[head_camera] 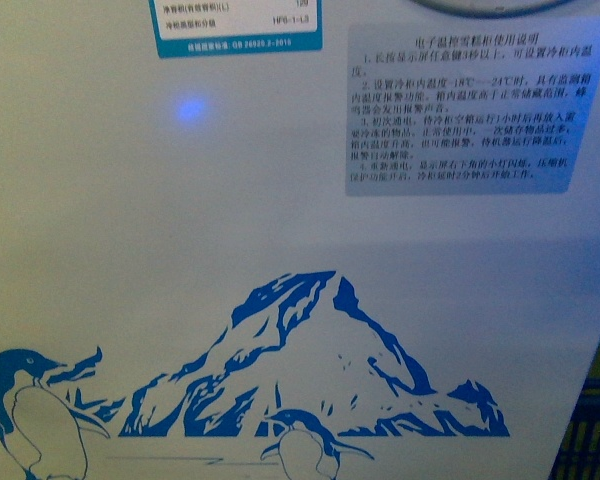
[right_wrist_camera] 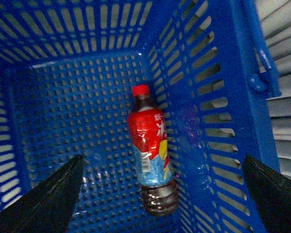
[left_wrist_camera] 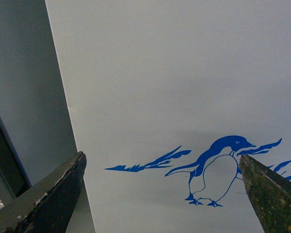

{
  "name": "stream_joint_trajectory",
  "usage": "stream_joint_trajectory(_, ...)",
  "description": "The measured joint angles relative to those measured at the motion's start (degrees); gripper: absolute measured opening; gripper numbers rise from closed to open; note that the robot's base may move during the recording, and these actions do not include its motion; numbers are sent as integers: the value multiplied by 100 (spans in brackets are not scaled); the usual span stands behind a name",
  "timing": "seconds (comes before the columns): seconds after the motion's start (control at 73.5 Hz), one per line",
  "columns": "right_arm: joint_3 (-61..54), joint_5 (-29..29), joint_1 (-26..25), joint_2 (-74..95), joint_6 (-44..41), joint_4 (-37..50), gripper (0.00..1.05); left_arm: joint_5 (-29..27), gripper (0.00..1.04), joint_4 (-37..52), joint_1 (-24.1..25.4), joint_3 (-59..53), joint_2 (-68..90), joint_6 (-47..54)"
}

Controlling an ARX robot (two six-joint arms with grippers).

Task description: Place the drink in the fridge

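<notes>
Hovering wide and empty over drink (right_wrist_camera: pixel 148 145) lying in blue basket (right_wrist_camera: pixel 48 29), right end effector (right_wrist_camera: pixel 162 156) at pickup step; next needs descent, closing around bottle

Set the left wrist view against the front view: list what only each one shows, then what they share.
Only the left wrist view: the left gripper, jaws open and empty, and a grey surface beside the fridge. Only the front view: the blue mountain, the instruction sticker with Chinese text, a blue light spot and a label cut off at the top. Both: the fridge's white wall and a blue penguin from its picture.
</notes>
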Motion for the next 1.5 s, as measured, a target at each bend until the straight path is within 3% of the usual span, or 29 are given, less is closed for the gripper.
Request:
stream_joint_trajectory(0.122, 610, 796, 273, 1386, -450, 389, 98, 0, 97, 0, 0, 0, 0, 0)
stream_joint_trajectory(0.476, 2092, 1495, 560, 3224, -511, 240, 98, 0, 97, 0, 0, 0, 0, 0)
stream_joint_trajectory(0.966, 3576, 1982, 723, 4765, 181, -597, 98, 0, 97, 0, 0, 0, 0, 0)
stream_joint_trajectory(1.497, 3978, 2135, 470, 5475, 614, -809, 98, 0, 97, 0, 0, 0, 0, 0)
